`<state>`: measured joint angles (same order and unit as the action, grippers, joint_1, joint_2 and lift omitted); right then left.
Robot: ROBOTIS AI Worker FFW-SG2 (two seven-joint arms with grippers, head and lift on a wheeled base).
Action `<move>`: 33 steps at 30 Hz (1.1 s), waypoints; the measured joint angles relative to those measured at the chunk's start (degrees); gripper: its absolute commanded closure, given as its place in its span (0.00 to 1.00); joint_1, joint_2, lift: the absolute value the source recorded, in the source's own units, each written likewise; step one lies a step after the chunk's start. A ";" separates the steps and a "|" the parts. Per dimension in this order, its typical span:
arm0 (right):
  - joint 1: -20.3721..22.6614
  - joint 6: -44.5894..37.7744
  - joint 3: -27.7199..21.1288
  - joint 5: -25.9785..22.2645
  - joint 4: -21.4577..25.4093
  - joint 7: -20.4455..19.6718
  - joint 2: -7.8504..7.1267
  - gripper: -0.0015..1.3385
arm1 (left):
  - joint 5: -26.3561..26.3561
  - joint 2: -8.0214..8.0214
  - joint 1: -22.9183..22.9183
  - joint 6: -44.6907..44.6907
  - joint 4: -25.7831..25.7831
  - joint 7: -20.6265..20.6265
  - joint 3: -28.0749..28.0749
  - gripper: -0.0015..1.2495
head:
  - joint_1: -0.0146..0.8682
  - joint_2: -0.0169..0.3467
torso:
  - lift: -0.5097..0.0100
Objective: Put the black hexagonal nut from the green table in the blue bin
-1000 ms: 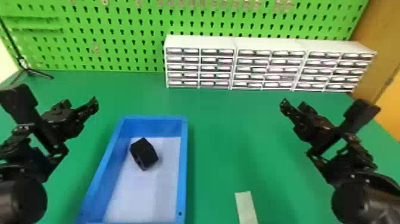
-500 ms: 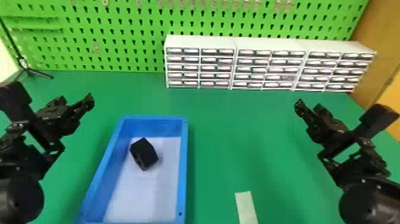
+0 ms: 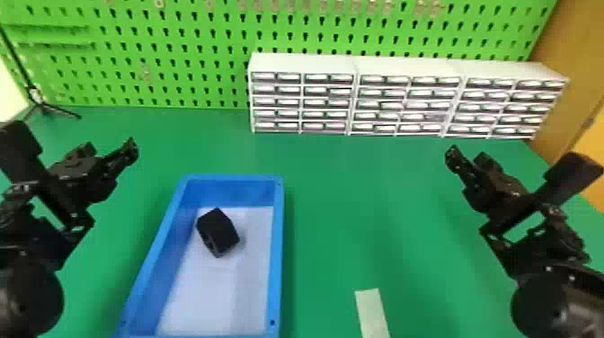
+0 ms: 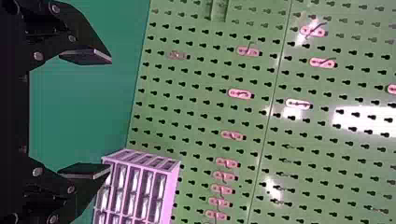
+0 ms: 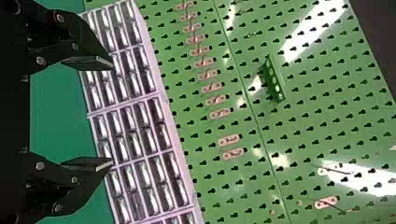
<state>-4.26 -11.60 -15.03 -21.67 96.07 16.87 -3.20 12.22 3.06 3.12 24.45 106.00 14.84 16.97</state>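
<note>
The black hexagonal nut [image 3: 218, 232] lies tilted on the white floor of the blue bin [image 3: 277, 251], toward its far end. My left gripper [image 3: 110, 150] is held above the table to the left of the bin, apart from it. In the left wrist view that gripper [image 4: 109, 114] is open, its two fingers wide apart with nothing between them. Over the table's right side is my right gripper [image 3: 465, 157], well away from the bin. The right wrist view has this gripper [image 5: 112, 114] open and holding nothing.
White drawer cabinets [image 3: 301, 63] line the table's back edge before a green pegboard [image 3: 179, 58]. A pale strip [image 3: 372, 312] lies on the green table [image 3: 332, 215] right of the bin. A thin black stand [image 3: 42, 104] is at the back left.
My right gripper has moved to the right, away from the bin. The left gripper has drawn slightly left. The nut and the bin have stayed in place.
</note>
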 measured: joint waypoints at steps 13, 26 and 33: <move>-0.24 0.16 0.14 -0.19 0.00 0.00 -0.16 0.40 | -0.15 -0.07 0.73 -0.02 -0.02 -0.39 -0.90 0.35 | 0.80 0.07 | 0.79; 0.02 0.13 0.12 -0.34 0.00 0.00 -0.66 0.40 | 0.17 -0.08 0.19 -0.80 -0.10 -2.12 -3.20 0.35 | 0.80 0.07 | 0.79; -0.11 0.13 0.25 -0.36 0.05 0.00 -0.67 0.40 | 0.18 -0.08 0.30 -1.31 -0.08 -3.40 -4.33 0.35 | 0.80 0.07 | 0.79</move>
<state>-4.37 -11.48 -14.78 -22.03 96.12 16.87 -3.86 12.39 2.99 3.42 23.15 105.92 11.44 12.64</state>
